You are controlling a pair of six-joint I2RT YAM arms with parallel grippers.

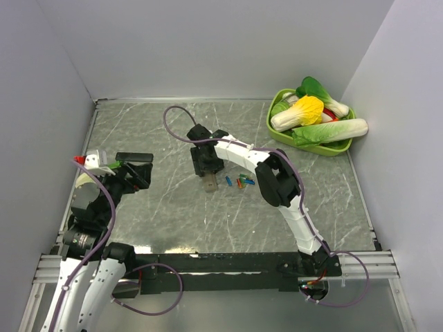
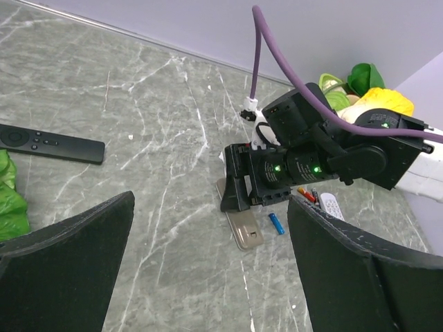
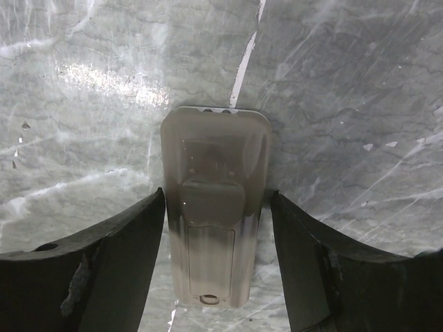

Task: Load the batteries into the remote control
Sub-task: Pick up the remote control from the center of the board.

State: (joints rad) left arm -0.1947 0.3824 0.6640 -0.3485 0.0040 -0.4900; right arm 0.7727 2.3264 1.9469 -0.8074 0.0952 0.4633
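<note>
Right arm stretched forward, wrist bent down; right gripper (image 3: 217, 196) straddles slim grey-beige plastic remote control (image 3: 213, 149), contact unclear. Tiny coloured cylinder batteries (image 1: 239, 182) just right of remote. Left gripper (image 2: 211, 202) wide apart, raised, well left.

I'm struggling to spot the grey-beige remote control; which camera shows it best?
The right wrist view: the remote control fills the middle, back up, close enough to see its moulded panels. The top view shows only a small beige end; the left wrist view shows one end, the rest hidden.
</note>
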